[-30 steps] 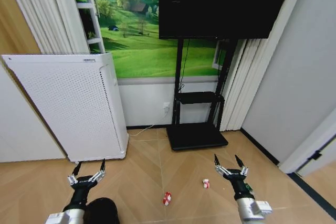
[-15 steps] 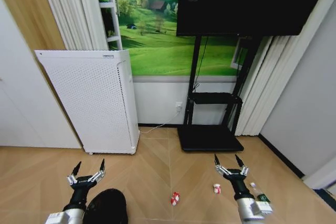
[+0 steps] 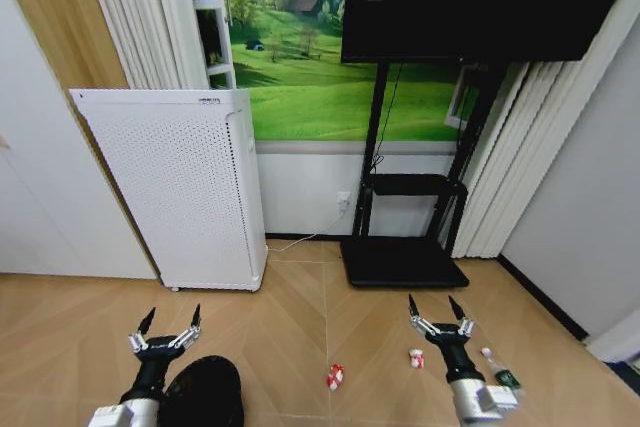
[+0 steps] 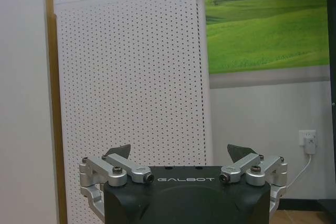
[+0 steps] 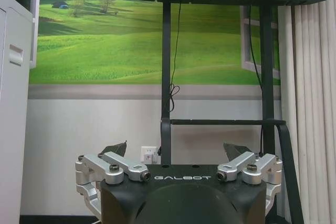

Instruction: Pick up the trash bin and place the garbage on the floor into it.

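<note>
The black mesh trash bin (image 3: 205, 392) stands on the wooden floor at the bottom left of the head view, just right of my left gripper (image 3: 169, 319), which is open and empty above it. My right gripper (image 3: 431, 305) is also open and empty. Of the garbage, one red-and-white crumpled piece (image 3: 335, 377) lies between the arms, a second (image 3: 416, 358) sits just left of the right gripper, and a small clear bottle with a green label (image 3: 500, 373) lies right of the right arm. Both wrist views show open grippers (image 4: 181, 153) (image 5: 176, 149) facing the wall.
A tall white perforated appliance (image 3: 178, 187) stands against the wall at left. A black TV stand (image 3: 403, 259) with a large dark screen (image 3: 470, 2) is at centre right. Curtains (image 3: 510, 167) hang at right. Bare wooden floor lies ahead.
The whole picture has shifted rightward in frame, so the camera has turned left. The bin, litter and bottle now show more fully. Both grippers stay open in the same pose.
</note>
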